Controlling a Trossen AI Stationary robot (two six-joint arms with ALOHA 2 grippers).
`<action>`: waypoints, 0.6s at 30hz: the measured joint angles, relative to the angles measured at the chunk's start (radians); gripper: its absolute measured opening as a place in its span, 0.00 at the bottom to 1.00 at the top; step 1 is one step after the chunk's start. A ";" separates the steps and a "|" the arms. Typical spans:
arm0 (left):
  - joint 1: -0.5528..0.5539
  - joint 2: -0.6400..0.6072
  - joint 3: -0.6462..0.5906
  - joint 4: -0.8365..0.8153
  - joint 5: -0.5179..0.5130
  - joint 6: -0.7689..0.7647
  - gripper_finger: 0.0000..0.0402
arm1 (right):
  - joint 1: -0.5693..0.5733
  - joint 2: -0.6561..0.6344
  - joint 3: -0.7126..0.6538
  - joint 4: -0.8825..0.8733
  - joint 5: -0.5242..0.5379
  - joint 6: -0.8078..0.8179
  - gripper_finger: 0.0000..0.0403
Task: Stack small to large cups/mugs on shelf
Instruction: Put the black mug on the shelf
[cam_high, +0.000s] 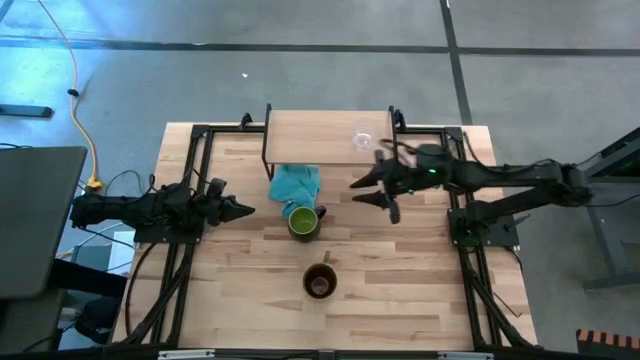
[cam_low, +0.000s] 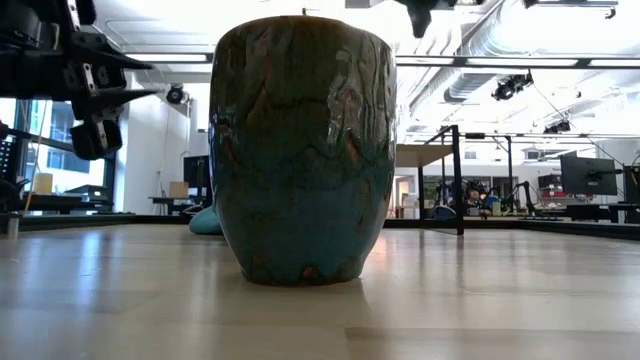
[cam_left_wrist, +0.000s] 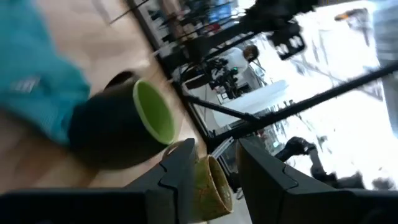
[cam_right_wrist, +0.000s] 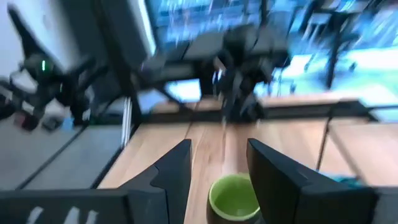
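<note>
The plank tabletop (cam_high: 400, 290) of pale jointed wood fills the middle of the high view, framed by black metal rails. At its far edge stands the shelf (cam_high: 320, 135), a flat rectangular light-wood board on thin black legs, narrower than the table. Half under the shelf's front edge a teal cloth (cam_high: 295, 183) is seen, soft and crumpled.

The left arm is stretched in from the table's left side, and the left gripper (cam_high: 243, 209) is held a little short of the green mug, its dark fingers parted with a clear gap between them and nothing grasped. The right arm reaches across from the right side; the right gripper (cam_high: 365, 191) is held beside the shelf's right front corner, its fingers partly open and empty (the gap is plain in the right wrist view as well).

The brown mug (cam_high: 320, 281), rounded and glazed in mottled brown and blue-green, is set upright on the table nearer the front edge, well apart from the shelf. The green mug (cam_high: 303, 220), dark and matte outside and bright green within, stands on the table just beside the cloth. The small clear glass cup (cam_high: 362, 139) is already placed on the shelf's right part.
</note>
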 joint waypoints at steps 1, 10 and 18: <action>0.000 0.011 0.000 -0.002 0.000 -0.040 0.26 | 0.001 -0.034 -0.031 0.032 0.021 0.009 0.36; 0.000 0.198 0.007 0.159 0.055 -0.199 0.26 | -0.002 -0.256 -0.161 0.077 0.112 0.053 0.36; 0.000 0.337 0.076 0.266 0.060 0.106 0.26 | -0.008 -0.306 -0.160 0.047 0.111 -0.031 0.36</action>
